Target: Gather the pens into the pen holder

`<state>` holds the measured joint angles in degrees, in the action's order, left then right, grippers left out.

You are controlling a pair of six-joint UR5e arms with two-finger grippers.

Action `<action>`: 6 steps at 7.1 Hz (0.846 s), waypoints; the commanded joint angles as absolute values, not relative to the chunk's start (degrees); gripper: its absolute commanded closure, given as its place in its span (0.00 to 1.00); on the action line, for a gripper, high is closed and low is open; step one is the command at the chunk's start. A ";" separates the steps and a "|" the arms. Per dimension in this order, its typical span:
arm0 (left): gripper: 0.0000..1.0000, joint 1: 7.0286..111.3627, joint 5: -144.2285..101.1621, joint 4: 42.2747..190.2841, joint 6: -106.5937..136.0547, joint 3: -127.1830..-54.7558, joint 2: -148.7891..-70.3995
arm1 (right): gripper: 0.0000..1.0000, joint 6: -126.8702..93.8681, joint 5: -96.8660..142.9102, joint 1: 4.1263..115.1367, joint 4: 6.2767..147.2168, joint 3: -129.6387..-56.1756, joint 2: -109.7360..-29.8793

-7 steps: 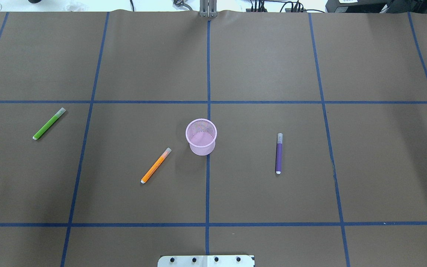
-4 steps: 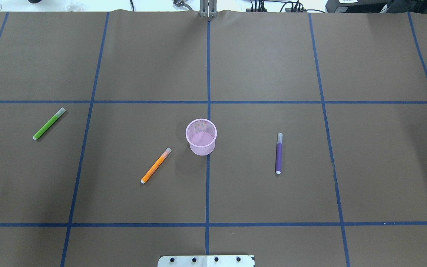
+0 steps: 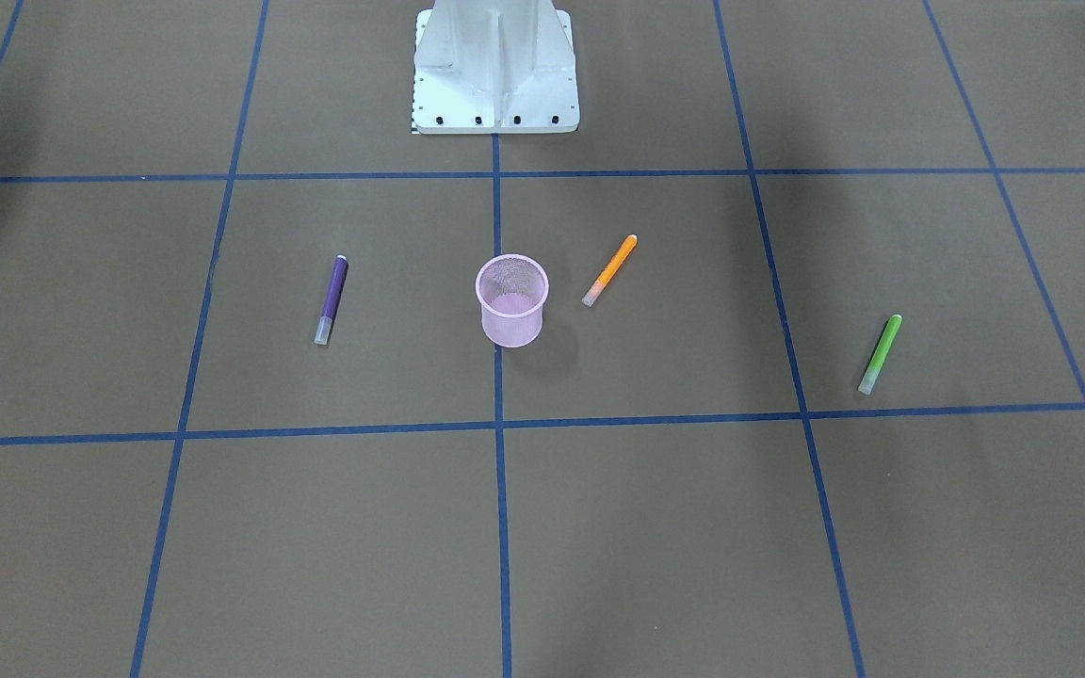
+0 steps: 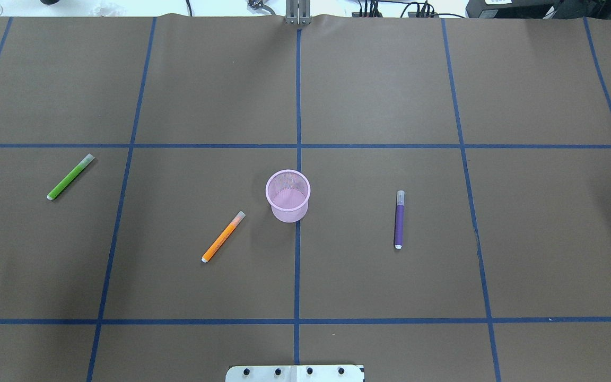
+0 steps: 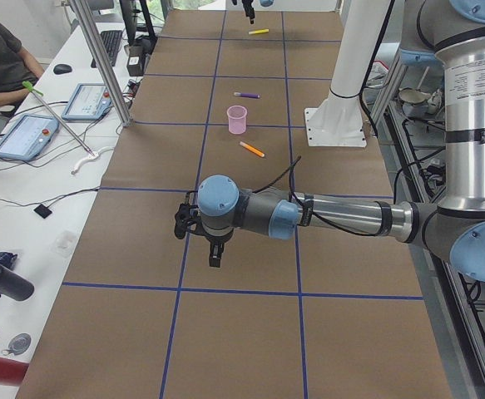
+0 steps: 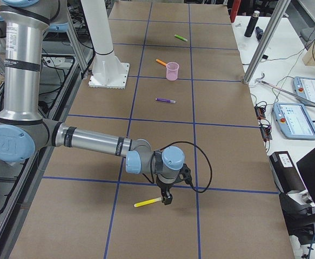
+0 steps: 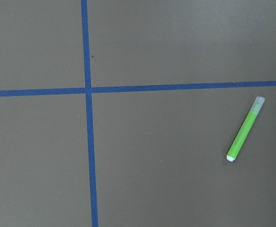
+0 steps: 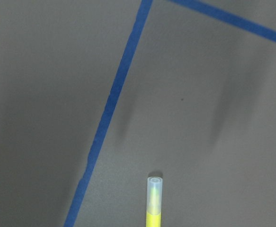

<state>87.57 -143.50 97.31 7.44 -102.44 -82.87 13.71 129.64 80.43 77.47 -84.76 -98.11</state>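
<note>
The pink mesh pen holder (image 4: 288,195) stands upright at the table's middle. The orange pen (image 4: 223,236) lies just to its left, the purple pen (image 4: 399,219) to its right, and the green pen (image 4: 70,176) far to the left. No gripper shows in the overhead or front views. The left wrist view shows the green pen (image 7: 245,128) lying alone at the right. In the exterior left view my left gripper (image 5: 215,259) hangs above the table. In the exterior right view my right gripper (image 6: 166,199) is at one end of the yellow pen (image 6: 147,203). I cannot tell either gripper's state.
The white robot base plate (image 4: 295,373) sits at the table's near edge. Blue tape lines (image 4: 297,106) divide the brown table cover. Metal frame posts (image 6: 260,48) and a side desk with tablets (image 6: 295,116) run along the operators' side.
</note>
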 commanded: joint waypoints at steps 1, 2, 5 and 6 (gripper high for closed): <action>0.00 87.54 -143.44 97.29 7.38 -102.48 -83.14 | 0.01 11.71 129.90 79.28 67.11 -79.22 -100.10; 0.00 87.54 -143.44 97.29 7.47 -102.48 -83.14 | 0.01 3.95 131.12 79.28 66.63 -79.36 -100.02; 0.00 87.54 -143.44 97.29 7.47 -102.57 -83.14 | 0.09 -2.00 133.50 79.19 65.48 -77.35 -100.02; 0.00 87.54 -143.52 97.29 7.47 -102.66 -83.14 | 0.12 -7.94 134.46 79.19 65.39 -77.43 -99.76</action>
<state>87.54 -143.46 97.29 7.47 -102.59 -83.14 -2.22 133.37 79.20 65.53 -77.70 -99.97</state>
